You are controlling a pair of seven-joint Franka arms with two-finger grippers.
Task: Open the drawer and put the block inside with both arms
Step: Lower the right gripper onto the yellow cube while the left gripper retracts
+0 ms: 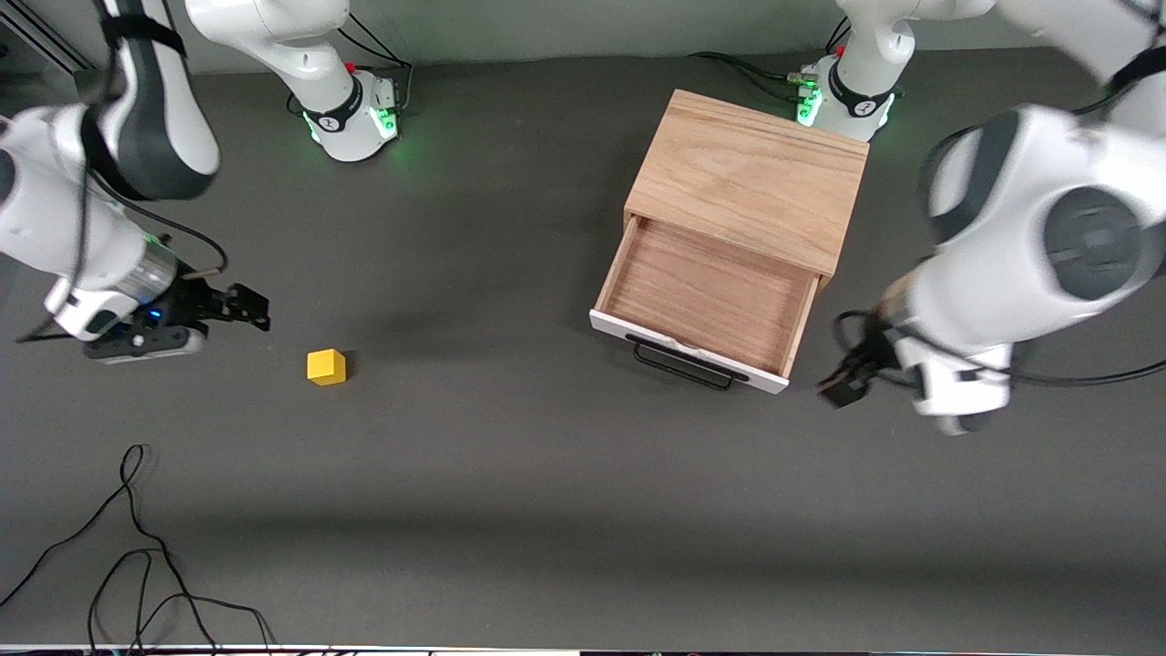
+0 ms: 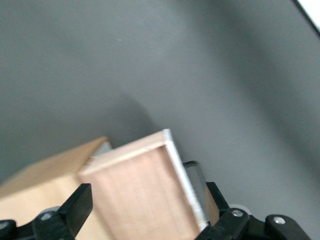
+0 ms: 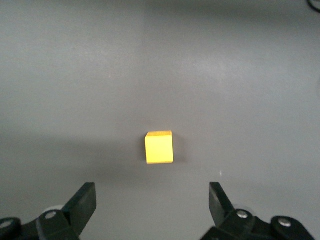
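The drawer (image 1: 706,296) stands pulled out of the wooden cabinet (image 1: 751,173), its light wood inside bare and its black handle (image 1: 683,363) facing the front camera. The yellow block (image 1: 326,366) sits on the dark table toward the right arm's end, well apart from the drawer. My right gripper (image 1: 244,306) hovers open beside the block; in the right wrist view the block (image 3: 159,147) lies ahead of the open right gripper (image 3: 152,200), untouched. My left gripper (image 1: 845,384) is by the drawer's front corner. In the left wrist view the left gripper (image 2: 147,205) is open, with the drawer (image 2: 145,195) past its fingers.
Loose black cables (image 1: 137,565) lie on the table near the front camera at the right arm's end. Both green-lit arm bases (image 1: 357,114) stand along the table's back edge, one right beside the cabinet.
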